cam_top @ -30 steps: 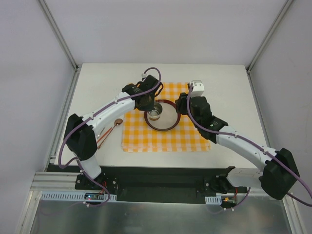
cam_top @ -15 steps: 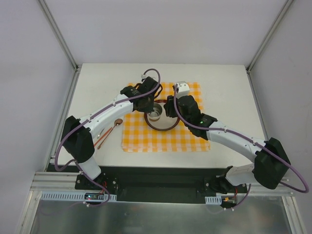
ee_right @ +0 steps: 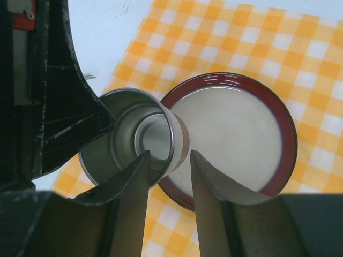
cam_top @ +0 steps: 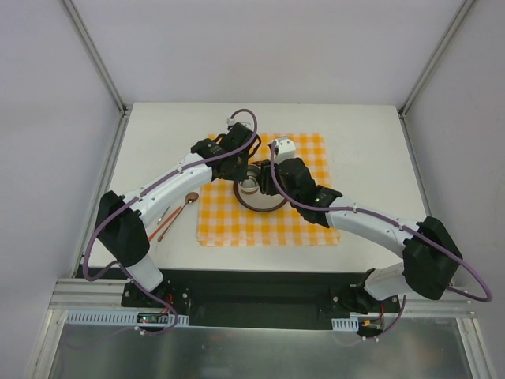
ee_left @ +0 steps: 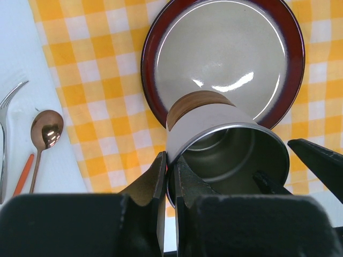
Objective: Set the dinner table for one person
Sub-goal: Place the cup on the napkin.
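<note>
On the left of the white dinner table, which spread beneath everything ahead of the arm bases, a fork, a copper spoon and an orange-handled utensil lay on bare surface just beside the checkered cloth. The left wrist view separated these three. Over the cloth, the left gripper was pinched tight on the near wall of a steel cup, above the edge of a red-rimmed plate; whether the cup touched it could not be told. From the right, the right gripper stood partly open astride the cup's far wall, one finger inside, one outside, gripping nothing. From above, both arms hid the cup's sides.
</note>
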Motion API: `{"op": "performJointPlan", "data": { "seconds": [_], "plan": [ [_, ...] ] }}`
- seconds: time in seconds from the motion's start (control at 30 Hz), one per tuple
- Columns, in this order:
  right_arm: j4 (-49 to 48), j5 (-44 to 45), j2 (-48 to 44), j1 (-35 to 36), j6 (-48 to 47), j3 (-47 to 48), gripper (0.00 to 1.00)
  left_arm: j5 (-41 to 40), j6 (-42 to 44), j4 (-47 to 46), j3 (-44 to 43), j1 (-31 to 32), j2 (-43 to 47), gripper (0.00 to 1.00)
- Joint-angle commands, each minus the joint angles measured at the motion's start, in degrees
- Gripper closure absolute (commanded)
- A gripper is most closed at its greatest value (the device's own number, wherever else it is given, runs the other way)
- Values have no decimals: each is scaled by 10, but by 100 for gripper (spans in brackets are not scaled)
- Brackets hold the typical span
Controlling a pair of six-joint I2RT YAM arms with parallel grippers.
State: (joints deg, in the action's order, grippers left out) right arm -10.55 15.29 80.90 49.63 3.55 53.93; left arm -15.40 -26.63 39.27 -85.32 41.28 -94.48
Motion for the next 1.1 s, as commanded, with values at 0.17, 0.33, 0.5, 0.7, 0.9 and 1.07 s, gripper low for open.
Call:
{"op": "performJointPlan", "data": {
  "seconds": [0.17,0.33,0.5,0.7,0.9,1.07],
  "plan": [
    [-31,-13,14,5,23,30,66,-3,5,-11,0,8,25,100],
    [-33,-20,29,5,33,35,80,-6,4,-11,2,8,28,100],
    [-19,-18,40,6,36,46,94,-7,5,-10,3,10,29,100],
    [-4,-13,54,6,40,60,100,-7,6,-11,0,10,30,100],
    [8,-4,64,6,46,68,100,-7,7,-10,2,12,31,100],
    [22,10,65,5,44,75,100,-3,10,-11,4,12,29,86]
  ]
}}
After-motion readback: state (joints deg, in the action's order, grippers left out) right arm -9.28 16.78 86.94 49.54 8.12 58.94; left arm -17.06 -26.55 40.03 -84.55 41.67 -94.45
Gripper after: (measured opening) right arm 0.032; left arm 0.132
